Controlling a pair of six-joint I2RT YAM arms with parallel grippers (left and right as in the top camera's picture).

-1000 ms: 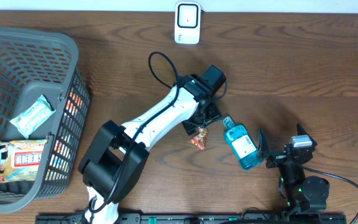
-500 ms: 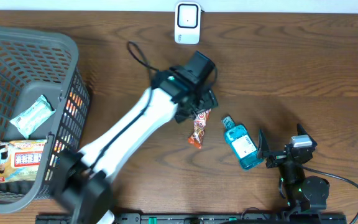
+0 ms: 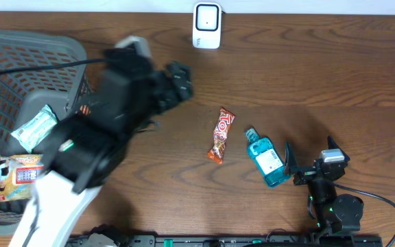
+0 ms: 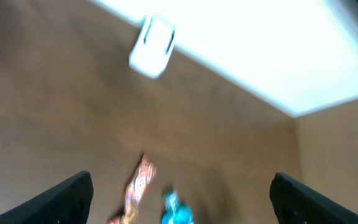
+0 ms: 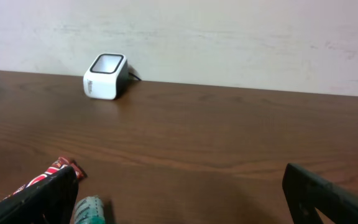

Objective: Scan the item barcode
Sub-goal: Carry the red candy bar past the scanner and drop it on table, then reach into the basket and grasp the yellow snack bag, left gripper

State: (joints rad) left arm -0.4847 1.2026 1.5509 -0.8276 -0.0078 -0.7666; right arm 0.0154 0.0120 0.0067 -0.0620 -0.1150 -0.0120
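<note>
A red-orange snack bar lies loose on the wooden table, with a blue bottle just to its right. The white barcode scanner stands at the table's far edge. My left gripper is raised, blurred and open with nothing in it, up and left of the bar. The left wrist view shows the scanner, the bar and the bottle far below the left gripper. My right gripper rests open beside the bottle; its view shows the scanner, bar and bottle cap.
A grey plastic basket stands at the left, partly covered by my left arm. It holds a white-green packet and a snack bag. A pale wall runs behind the scanner.
The left gripper opened and let go of the snack bar, which now lies flat on the table. The left arm swung up and left toward the basket. The right arm stayed still.
</note>
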